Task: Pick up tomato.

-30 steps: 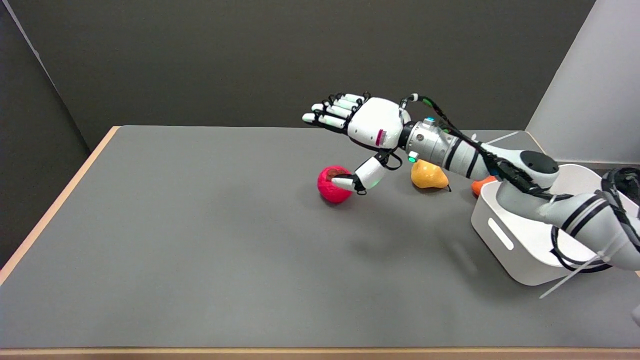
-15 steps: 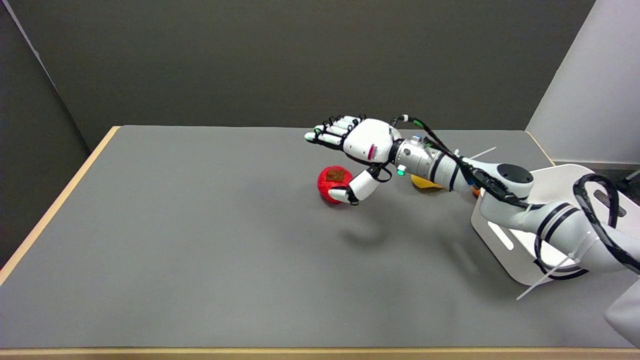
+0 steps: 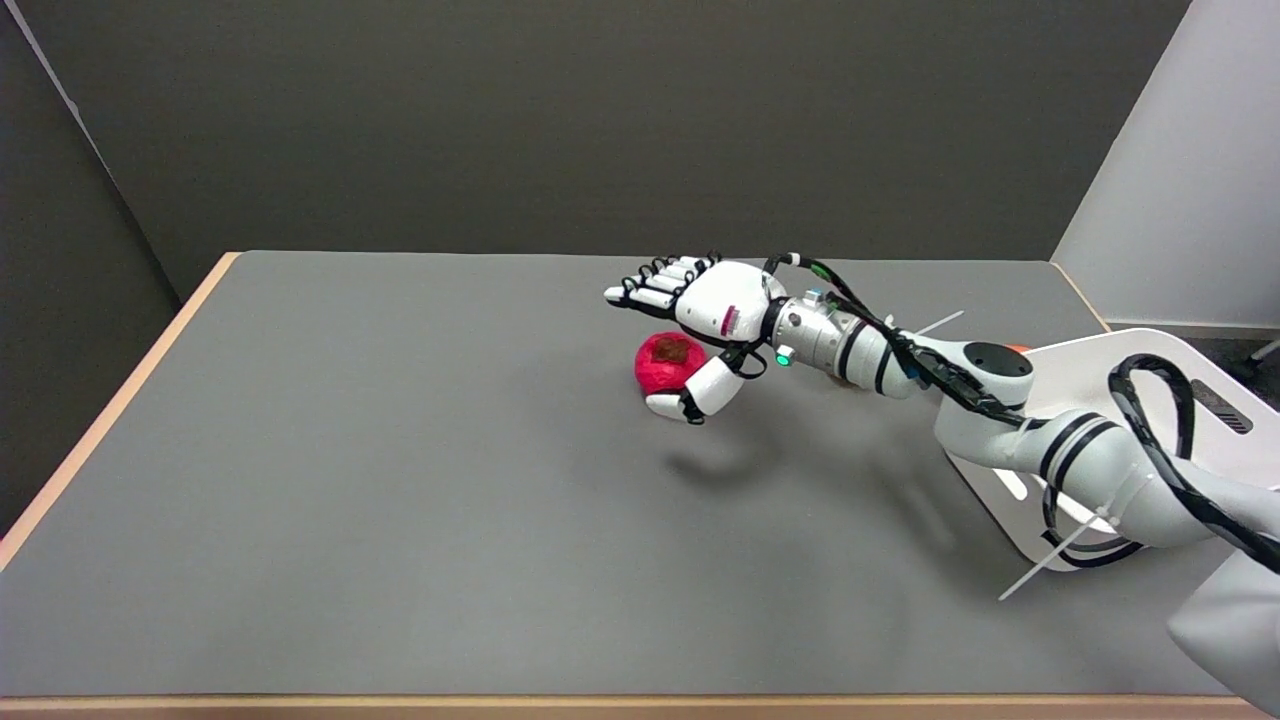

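Observation:
The tomato (image 3: 665, 363), red with a brown stem patch on top, lies on the grey table (image 3: 400, 480) a little right of centre. My right hand (image 3: 700, 315) hovers low over it, fingers (image 3: 655, 288) stretched out flat above and just behind the fruit. The thumb (image 3: 695, 395) hangs down at the tomato's near right side, close to it or touching it; I cannot tell which. Nothing is gripped; the hand is spread wide around the tomato.
A white bin (image 3: 1090, 440) stands at the table's right side, partly behind my right forearm (image 3: 900, 350). A bit of an orange thing (image 3: 1015, 348) peeks at the bin's far rim. The table's tan edge (image 3: 110, 400) runs along the left.
My right hand has come down and slightly nearer over the tomato, and the thumb has dropped from its top to its near right side. The arm now hides the yellow fruit seen earlier.

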Tool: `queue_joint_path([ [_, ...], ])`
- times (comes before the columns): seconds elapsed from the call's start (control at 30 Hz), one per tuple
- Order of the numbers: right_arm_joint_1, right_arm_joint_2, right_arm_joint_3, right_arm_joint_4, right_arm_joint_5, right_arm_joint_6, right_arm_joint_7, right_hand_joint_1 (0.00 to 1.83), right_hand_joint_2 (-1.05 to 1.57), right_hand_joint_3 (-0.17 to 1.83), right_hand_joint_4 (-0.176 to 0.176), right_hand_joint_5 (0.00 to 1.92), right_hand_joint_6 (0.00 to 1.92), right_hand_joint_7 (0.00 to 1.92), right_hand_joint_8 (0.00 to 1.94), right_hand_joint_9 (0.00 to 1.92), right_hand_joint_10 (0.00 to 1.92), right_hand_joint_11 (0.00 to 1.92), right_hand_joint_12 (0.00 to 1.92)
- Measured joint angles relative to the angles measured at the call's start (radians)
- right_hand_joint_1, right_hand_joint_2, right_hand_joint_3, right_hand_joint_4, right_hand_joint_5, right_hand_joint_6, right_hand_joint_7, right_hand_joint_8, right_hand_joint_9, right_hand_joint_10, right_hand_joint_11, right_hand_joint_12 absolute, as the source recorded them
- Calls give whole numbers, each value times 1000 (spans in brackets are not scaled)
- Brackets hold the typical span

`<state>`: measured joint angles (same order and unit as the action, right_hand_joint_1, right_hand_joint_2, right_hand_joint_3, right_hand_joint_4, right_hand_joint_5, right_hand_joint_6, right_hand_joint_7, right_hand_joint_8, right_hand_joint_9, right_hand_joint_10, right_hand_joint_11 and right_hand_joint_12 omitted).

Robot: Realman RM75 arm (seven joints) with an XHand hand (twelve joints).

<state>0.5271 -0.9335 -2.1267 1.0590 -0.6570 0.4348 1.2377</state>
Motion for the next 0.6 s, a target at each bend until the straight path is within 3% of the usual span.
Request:
queue_joint_path([
  [0.27, 29, -33, -22, -63, 1, -2, 0, 322, 501, 936, 73, 39, 254, 131, 255, 130, 549, 132, 1219],
  [0.4, 42, -45, -31, -89, 2, -3, 1, 520, 554, 962, 74, 66, 273, 163, 267, 161, 578, 162, 1244],
  [0.6, 54, -57, -42, -116, 2, -4, 1, 631, 573, 990, 76, 89, 300, 195, 284, 203, 616, 202, 1283],
])
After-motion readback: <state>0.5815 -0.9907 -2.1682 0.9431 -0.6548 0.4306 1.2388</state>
